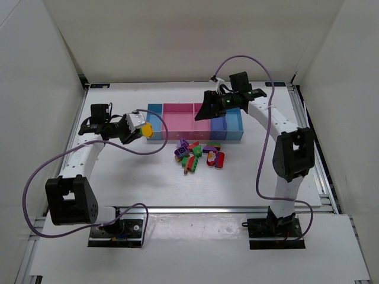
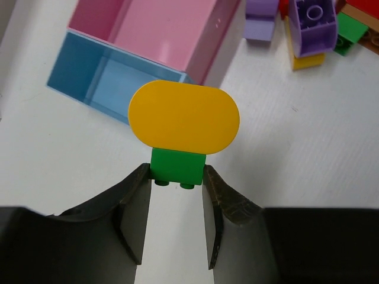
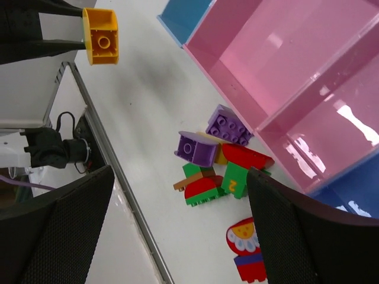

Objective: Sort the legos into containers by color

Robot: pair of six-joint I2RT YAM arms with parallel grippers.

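My left gripper (image 1: 141, 130) is shut on a lego with a yellow oval top (image 2: 183, 115) and a green base (image 2: 176, 165), pinched at the fingertips above the table just left-front of the containers (image 1: 195, 121). In the left wrist view the end light blue bin (image 2: 100, 77) and a pink bin (image 2: 154, 29) lie just beyond it. The right wrist view also shows this held lego (image 3: 100, 36). My right gripper (image 1: 208, 109) hangs wide open and empty over the pink and blue bins. Below it lies a pile of legos (image 1: 198, 155), with purple (image 3: 198, 149), red and green pieces.
A red figure-shaped piece (image 3: 249, 251) lies apart at the pile's right. A metal rail (image 3: 112, 171) runs along the table edge. White walls close in the back and sides. Purple cables (image 1: 35, 177) loop beside both arms.
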